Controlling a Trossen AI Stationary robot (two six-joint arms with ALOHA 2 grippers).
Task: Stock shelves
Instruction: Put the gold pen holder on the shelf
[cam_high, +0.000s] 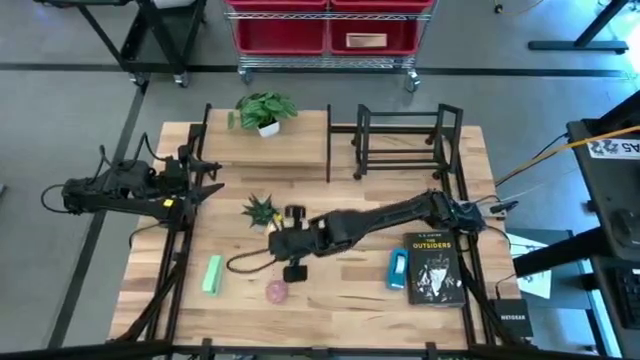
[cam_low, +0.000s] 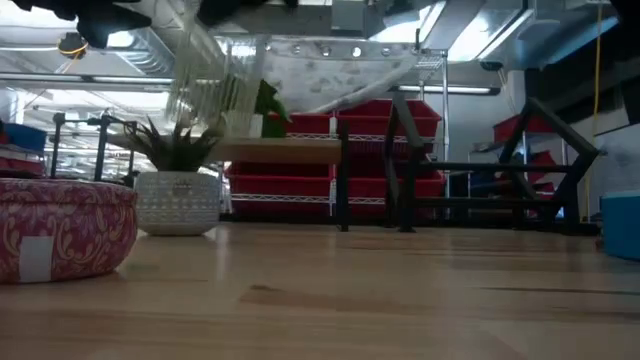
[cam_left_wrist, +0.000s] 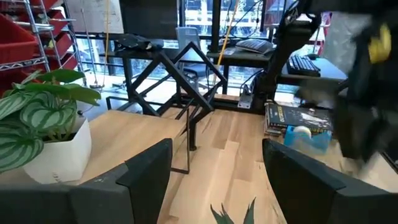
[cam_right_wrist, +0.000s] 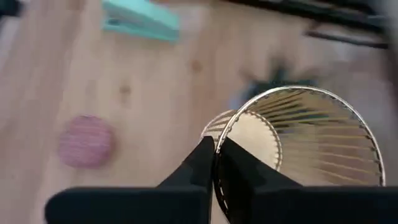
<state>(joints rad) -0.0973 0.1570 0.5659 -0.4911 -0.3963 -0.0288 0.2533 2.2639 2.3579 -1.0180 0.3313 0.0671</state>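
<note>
While one leafy plant (cam_high: 265, 110) already sits on the wood-topped shelf (cam_high: 300, 150) and the black rack (cam_high: 405, 140) is bare, the right gripper (cam_right_wrist: 214, 155) pinches a ribbed glass cup's (cam_right_wrist: 311, 137) rim above the tabletop (cam_high: 340, 290); left fingers (cam_left_wrist: 149, 168) gape, idle

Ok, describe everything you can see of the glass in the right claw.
The glass is a clear tumbler with fine vertical ribs down its wall, a thin gold-looking rim and a round base. Nothing shows inside it. The right claw pinches its rim, one finger inside and one outside, and nothing else touches it. In the low view it hangs tilted, clear of the wooden table, just above the spiky plant.
</note>
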